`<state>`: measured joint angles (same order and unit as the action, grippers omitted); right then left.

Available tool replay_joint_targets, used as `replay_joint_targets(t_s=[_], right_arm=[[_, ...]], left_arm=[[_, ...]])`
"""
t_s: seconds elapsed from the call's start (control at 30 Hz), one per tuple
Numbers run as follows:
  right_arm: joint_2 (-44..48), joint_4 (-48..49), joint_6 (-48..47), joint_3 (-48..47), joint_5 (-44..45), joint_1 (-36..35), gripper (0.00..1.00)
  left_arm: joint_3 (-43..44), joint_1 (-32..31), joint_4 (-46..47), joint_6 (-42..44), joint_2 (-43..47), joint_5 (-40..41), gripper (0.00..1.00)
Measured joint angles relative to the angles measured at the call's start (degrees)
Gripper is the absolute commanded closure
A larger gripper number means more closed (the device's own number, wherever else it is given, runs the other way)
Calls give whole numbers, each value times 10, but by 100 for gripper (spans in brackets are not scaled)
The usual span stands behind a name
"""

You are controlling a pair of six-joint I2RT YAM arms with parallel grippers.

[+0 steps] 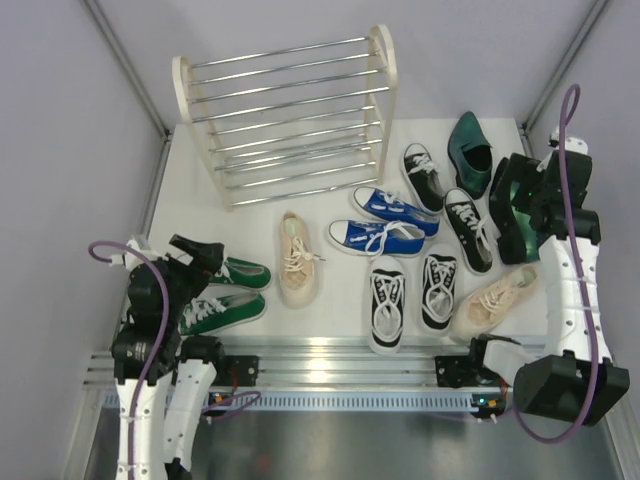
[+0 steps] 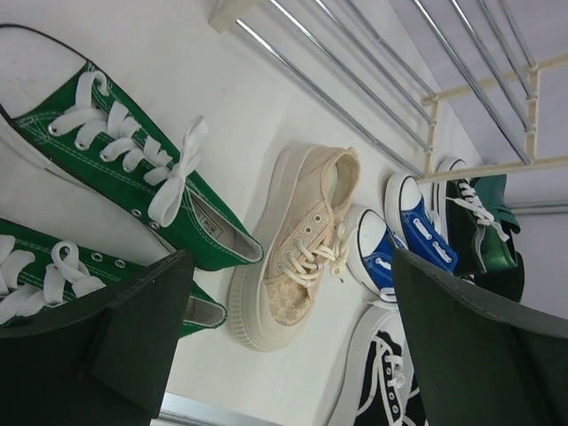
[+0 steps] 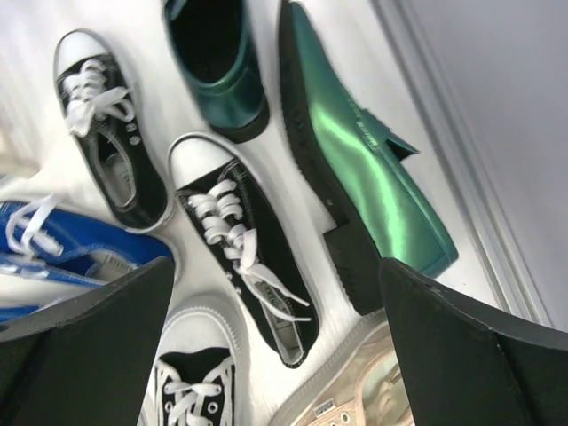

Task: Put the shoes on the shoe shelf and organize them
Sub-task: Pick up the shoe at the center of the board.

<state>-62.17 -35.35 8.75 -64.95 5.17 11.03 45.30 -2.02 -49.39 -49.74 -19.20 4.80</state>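
Legible text, brands, numbers, signs: none. Green sneaker [image 2: 124, 173]: small white label inside the collar, its print too small and blurred to read.

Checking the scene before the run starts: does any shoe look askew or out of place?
Yes. One glossy green dress shoe appears tipped onto its side at far right, with its sole turned toward its upright mate. The beige sneakers are split up: one left of centre, the other far right.
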Motion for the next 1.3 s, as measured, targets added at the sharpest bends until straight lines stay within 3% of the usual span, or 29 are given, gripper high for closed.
replay_joint_targets(t_s=[0.27, 0.37, 0.57, 0.9, 1.3], right_arm=[[9, -15, -153, -1, -253, -21, 1], [18, -35, -234, -1, -356, -57, 1], [17, -112, -358, -8, -475, -132, 0], [22, -113, -386, 25, -535, -142, 1], [26, -97, -385, 53, -543, -143, 0]], left_arm=[[-16, 0, -8, -67, 5, -19, 2], [-23, 0, -9, -90, 3, -25, 2], [-23, 0, -7, -106, -67, -59, 3], [10, 0, 10, -104, -234, -82, 18], [-33, -47, 68, -150, -290, -33, 33]])
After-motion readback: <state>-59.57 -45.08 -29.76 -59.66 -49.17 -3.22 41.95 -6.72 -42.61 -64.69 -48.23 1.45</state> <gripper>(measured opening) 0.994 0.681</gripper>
